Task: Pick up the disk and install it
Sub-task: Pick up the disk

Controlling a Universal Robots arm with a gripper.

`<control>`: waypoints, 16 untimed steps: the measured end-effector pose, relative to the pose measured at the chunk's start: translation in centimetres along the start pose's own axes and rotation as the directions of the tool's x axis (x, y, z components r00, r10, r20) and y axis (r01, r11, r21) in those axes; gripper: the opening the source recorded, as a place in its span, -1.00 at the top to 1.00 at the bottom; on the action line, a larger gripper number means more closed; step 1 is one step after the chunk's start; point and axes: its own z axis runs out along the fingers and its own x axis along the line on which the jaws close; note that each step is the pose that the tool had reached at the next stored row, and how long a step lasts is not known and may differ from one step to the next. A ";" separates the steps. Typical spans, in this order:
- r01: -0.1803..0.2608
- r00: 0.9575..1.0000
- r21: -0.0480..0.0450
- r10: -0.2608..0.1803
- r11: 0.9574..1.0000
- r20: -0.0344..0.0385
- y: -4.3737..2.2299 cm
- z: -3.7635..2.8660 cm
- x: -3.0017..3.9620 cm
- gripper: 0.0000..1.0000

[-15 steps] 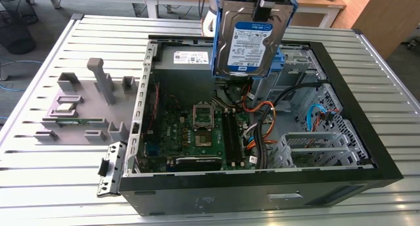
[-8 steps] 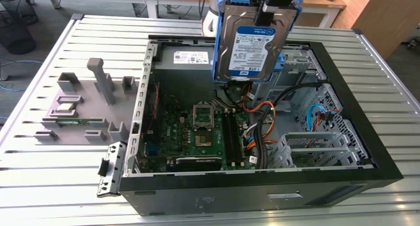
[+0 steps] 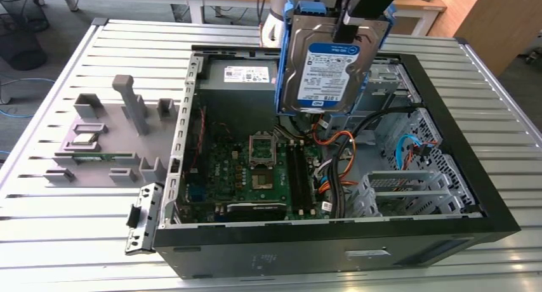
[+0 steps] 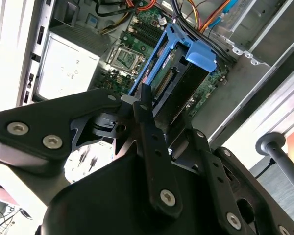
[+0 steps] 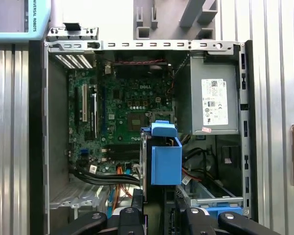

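The disk [image 3: 326,70], a silver hard drive with a white-and-blue label in a blue plastic bracket, hangs upright in the air over the back half of the open computer case [image 3: 474,178]. My gripper [image 3: 349,26] is shut on its upper edge, coming down from above. In the second wrist view the black fingers [image 4: 146,115] clamp the disk [image 4: 174,78] edge-on, with the motherboard far below it. In the first wrist view the bracket's blue end [image 5: 165,159] faces up toward the camera, over the cables beside the motherboard [image 5: 127,112].
The case lies on its side on a slatted metal table [image 3: 59,228]. Inside it are a grey power-supply box [image 3: 240,76], orange and blue cables [image 3: 339,146] and a metal drive cage [image 3: 407,190]. A grey fixture [image 3: 110,136] stands at the exterior view's left.
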 end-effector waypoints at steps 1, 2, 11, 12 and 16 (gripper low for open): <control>0.000 1.000 0.000 0.000 1.000 0.000 -0.02 -0.02 0.19 0.30; 0.000 1.000 0.000 0.000 1.000 0.000 -0.03 -0.03 0.39 0.30; 0.000 1.000 0.000 0.000 1.000 -0.002 -0.19 -0.08 1.53 0.30; 0.000 1.000 0.000 0.000 1.000 -0.003 -0.29 -0.09 1.55 0.30; 0.000 1.000 0.000 0.000 1.000 -0.003 -0.78 -0.12 1.62 0.30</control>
